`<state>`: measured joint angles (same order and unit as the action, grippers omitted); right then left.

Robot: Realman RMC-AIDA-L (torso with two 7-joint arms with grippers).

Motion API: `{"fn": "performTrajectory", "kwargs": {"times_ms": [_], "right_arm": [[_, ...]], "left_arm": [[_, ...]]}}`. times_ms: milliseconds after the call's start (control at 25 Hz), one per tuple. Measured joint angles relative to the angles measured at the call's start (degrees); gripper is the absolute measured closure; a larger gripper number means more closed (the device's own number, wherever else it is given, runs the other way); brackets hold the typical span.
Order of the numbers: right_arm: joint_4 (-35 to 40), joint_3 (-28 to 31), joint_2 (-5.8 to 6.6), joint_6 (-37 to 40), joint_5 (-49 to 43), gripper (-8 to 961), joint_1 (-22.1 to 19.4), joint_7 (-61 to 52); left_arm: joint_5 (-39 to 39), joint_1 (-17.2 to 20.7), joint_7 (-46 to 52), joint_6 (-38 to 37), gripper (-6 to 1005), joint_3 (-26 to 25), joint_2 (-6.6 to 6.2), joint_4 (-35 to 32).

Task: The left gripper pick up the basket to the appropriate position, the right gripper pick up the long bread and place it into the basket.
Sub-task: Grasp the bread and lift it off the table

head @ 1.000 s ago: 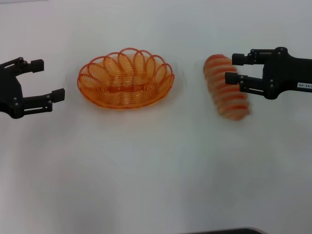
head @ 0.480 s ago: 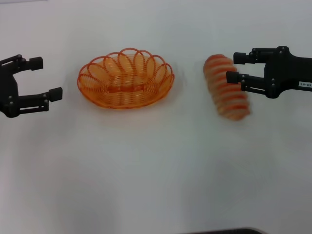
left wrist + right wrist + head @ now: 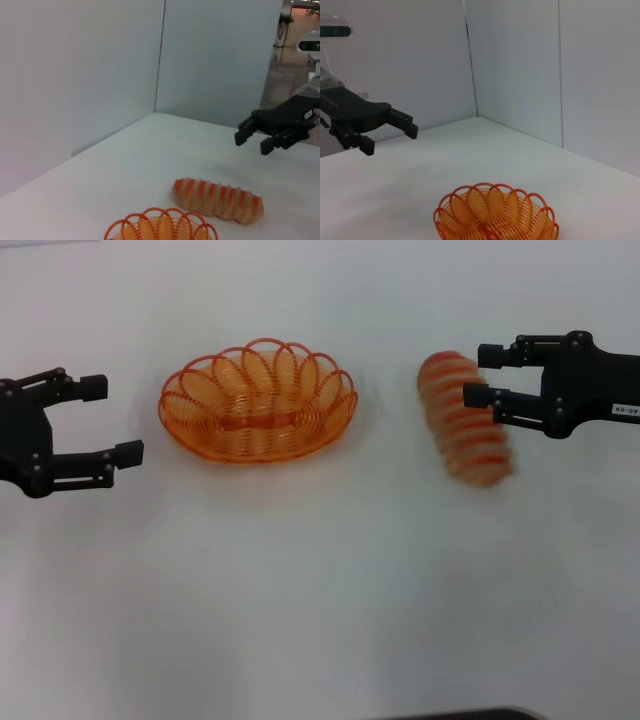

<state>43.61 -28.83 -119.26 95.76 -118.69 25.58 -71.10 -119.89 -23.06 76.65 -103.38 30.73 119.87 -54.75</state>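
The orange wire basket (image 3: 250, 443) stands empty, centre-left on the white table; it also shows as the basket (image 3: 159, 226) and the basket (image 3: 495, 215) in the wrist views. To its left my left gripper (image 3: 112, 420) is open and apart from the rim, and the right wrist view shows this left gripper (image 3: 390, 140) hovering above the table. The long bread (image 3: 463, 420) lies on the table to the basket's right; the left wrist view has the bread (image 3: 218, 200) too. My right gripper (image 3: 482, 375) is open at the loaf's far right side. In the left wrist view the right gripper (image 3: 254, 142) hangs above the table, holding nothing.
Grey wall panels (image 3: 215, 55) close off the far side of the white table (image 3: 320, 590). A dark edge (image 3: 450, 714) shows at the table's near side.
My left gripper has moved right, closer to the basket. The right gripper has barely shifted by the bread. Basket and bread have not moved.
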Motion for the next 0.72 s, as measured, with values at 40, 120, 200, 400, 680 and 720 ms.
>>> {"fn": "performTrajectory", "kwargs": {"times_ms": [40, 120, 200, 400, 680, 720], "right_arm": [[0.0, 0.0, 0.00, 0.0, 0.0, 421, 0.0, 0.0], [0.0, 0.0, 0.00, 0.0, -0.1, 421, 0.1, 0.0], [0.0, 0.0, 0.00, 0.0, -0.1, 422, 0.1, 0.0], [0.0, 0.3, 0.14, 0.1, 0.0, 422, 0.1, -0.2], [0.7, 0.6, 1.78, 2.8, 1.3, 422, 0.5, -4.7], [1.1, 0.6, 2.13, 3.6, 1.7, 422, 0.6, -6.0]], "left_arm": [[-0.1, -0.1, 0.0, -0.1, 111, 0.0, 0.00, 0.0], [-0.1, -0.1, 0.1, 0.0, 111, -0.2, 0.01, 0.0], [-0.1, -0.1, 0.2, 0.2, 111, -0.2, 0.02, 0.1], [-0.2, -0.1, 0.3, 0.4, 111, -0.1, 0.02, 0.2], [-0.2, -0.4, 0.2, 0.5, 111, 0.0, 0.07, 1.0], [-0.3, -0.5, 0.2, 0.6, 111, 0.0, 0.00, 1.3]]}}
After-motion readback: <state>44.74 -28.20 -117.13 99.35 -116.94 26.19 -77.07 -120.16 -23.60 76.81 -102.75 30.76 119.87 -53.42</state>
